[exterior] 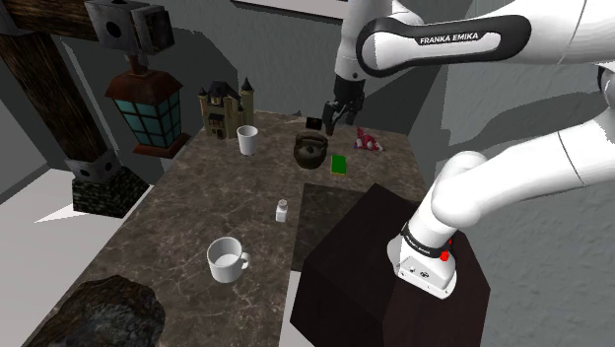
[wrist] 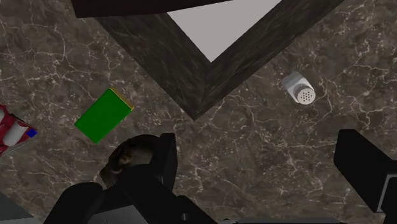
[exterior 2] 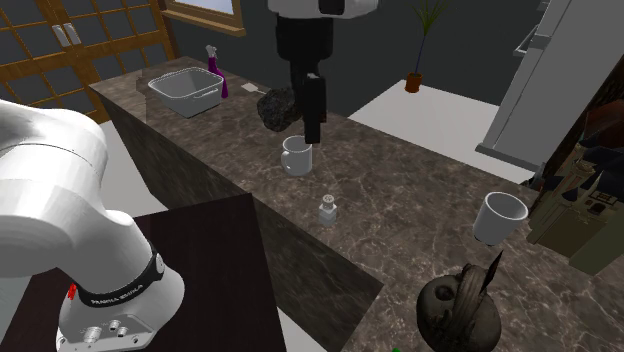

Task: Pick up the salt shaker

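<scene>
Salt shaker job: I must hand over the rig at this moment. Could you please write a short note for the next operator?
Gripper: open and empty, hanging above the counter near the dark kettle.
Salt shaker: upright on the counter close to its edge, between the kettle and the white mug. Nothing touches it.
Done: no grasp yet; the salt shaker is not lifted.
Left: bring the gripper over the salt shaker, descend, close on it, lift.

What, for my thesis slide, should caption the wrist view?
Open gripper over a dark marbled counter, white salt shaker not yet between its fingers.
</scene>
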`<state>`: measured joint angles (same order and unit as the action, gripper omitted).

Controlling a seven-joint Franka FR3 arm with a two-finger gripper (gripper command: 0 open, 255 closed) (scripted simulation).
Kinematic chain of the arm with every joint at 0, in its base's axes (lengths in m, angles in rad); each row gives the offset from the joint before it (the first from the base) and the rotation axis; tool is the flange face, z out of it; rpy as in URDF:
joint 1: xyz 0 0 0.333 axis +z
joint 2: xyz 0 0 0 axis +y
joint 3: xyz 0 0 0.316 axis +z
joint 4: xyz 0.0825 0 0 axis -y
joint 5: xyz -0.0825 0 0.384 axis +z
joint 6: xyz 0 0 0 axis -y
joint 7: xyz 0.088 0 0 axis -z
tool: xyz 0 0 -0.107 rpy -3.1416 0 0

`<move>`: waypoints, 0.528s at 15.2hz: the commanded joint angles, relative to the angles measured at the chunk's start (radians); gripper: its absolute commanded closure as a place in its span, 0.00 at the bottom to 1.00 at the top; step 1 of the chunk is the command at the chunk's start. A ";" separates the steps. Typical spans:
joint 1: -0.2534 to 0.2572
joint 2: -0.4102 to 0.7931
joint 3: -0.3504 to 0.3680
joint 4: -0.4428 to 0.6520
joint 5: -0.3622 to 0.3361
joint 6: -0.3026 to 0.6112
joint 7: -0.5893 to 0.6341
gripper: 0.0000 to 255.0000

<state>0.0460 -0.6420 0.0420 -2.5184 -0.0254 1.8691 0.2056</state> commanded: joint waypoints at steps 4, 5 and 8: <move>0.016 0.115 0.034 -0.074 0.028 0.189 0.055 0.00; 0.019 0.143 0.041 -0.083 0.033 0.226 0.066 0.00; 0.027 0.237 0.062 -0.100 0.046 0.337 0.099 0.00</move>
<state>0.0705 -0.4389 0.0971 -2.6133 0.0159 2.1654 0.2933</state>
